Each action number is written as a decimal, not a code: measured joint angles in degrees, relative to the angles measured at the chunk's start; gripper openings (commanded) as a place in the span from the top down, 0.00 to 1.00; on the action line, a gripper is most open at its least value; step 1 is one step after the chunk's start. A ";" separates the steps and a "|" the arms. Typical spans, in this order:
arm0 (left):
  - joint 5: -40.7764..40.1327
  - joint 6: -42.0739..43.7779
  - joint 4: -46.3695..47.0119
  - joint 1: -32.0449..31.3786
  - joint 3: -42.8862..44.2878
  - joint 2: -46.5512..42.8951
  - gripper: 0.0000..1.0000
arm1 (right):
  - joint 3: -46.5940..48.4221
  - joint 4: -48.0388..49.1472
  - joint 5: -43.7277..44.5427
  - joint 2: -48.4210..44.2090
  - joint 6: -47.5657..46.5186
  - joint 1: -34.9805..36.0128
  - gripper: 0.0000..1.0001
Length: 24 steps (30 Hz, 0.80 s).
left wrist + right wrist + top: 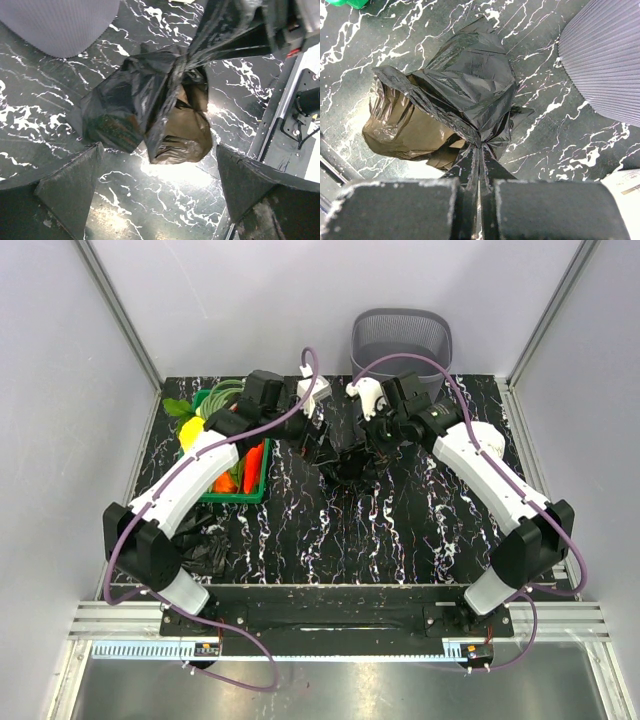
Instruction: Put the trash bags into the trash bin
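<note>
A crumpled black trash bag (350,466) lies mid-table between the two grippers; it shows wrinkled and glossy in the left wrist view (145,107) and the right wrist view (465,82). My right gripper (480,149) is shut on a gathered fold of this bag (370,442). My left gripper (159,150) is open, its fingers (70,185) wide on either side of the bag's near end, not touching it (322,448). Another trash bag (205,545) lies at the front left by the left arm's base. The grey mesh trash bin (402,338) stands at the back, right of centre.
A green crate (258,485) with vegetables sits at the left under the left arm. The bin's wall (605,55) is close behind the held bag. Grey walls enclose the table on three sides.
</note>
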 measured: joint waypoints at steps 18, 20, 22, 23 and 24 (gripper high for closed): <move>-7.89 7.02 5.16 -5.27 -3.91 2.45 0.16 | 1.46 -0.48 -0.28 1.29 0.46 0.00 1.00; -8.04 7.65 5.49 -5.27 -4.04 2.95 0.21 | 1.49 -0.66 -0.28 1.29 0.46 0.00 1.00; -8.07 8.22 5.57 -5.27 -4.04 3.43 0.26 | 1.49 -0.66 -0.28 1.29 0.48 0.00 1.00; -8.07 8.44 5.57 -5.27 -4.04 3.67 0.28 | 1.49 -0.66 -0.31 1.29 0.48 0.00 1.00; -8.07 8.61 5.60 -5.27 -4.04 3.89 0.32 | 1.49 -0.66 -0.31 1.29 0.48 0.00 1.00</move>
